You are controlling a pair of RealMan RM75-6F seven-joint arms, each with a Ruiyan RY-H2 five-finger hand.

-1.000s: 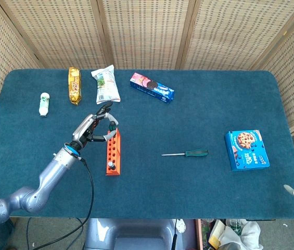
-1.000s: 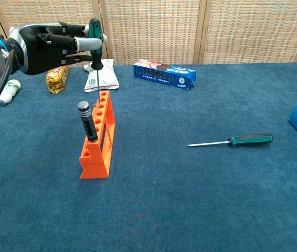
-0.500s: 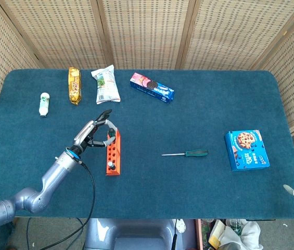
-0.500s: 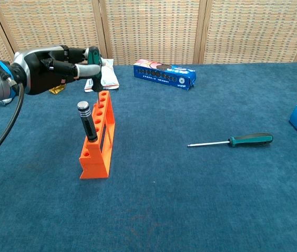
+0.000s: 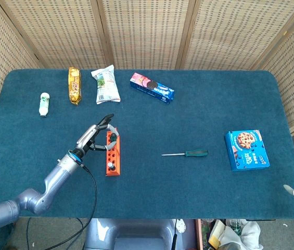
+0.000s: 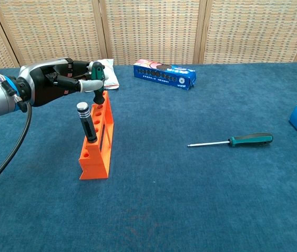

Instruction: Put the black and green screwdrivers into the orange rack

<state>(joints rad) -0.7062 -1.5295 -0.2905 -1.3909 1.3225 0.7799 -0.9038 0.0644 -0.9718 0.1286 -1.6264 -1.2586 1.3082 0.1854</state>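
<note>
Standing in the orange rack (image 6: 96, 142) you have two screwdrivers: the black screwdriver (image 6: 87, 122) leans in a hole near the rack's near end, and the green and black screwdriver (image 6: 98, 80) sits upright at the far end, its handle pinched in the fingers (image 6: 89, 85) of your left hand (image 6: 51, 87). From the chest view its shaft drops into the rack's top row of holes, though you cannot tell from either view how deep it is seated. From the head view the same left hand (image 5: 96, 137) reaches over the far end of the rack (image 5: 112, 153) from the left, fingers curled around the handle. A second green screwdriver (image 6: 232, 140) lies flat on the blue worktop (image 6: 201, 199), well apart from the rack to its right, handle pointing right and tip pointing back toward the rack. Your right hand is out of sight in the chest view, but its fingers show at the right edge of the head view. Further out, a blue cookie box (image 5: 246, 150) rests near the right edge, and along the far side lie a blue biscuit pack (image 5: 152, 87), a white snack bag (image 5: 105, 84), a gold wrapped bar (image 5: 74, 85) and a small white bottle (image 5: 44, 103).
</note>
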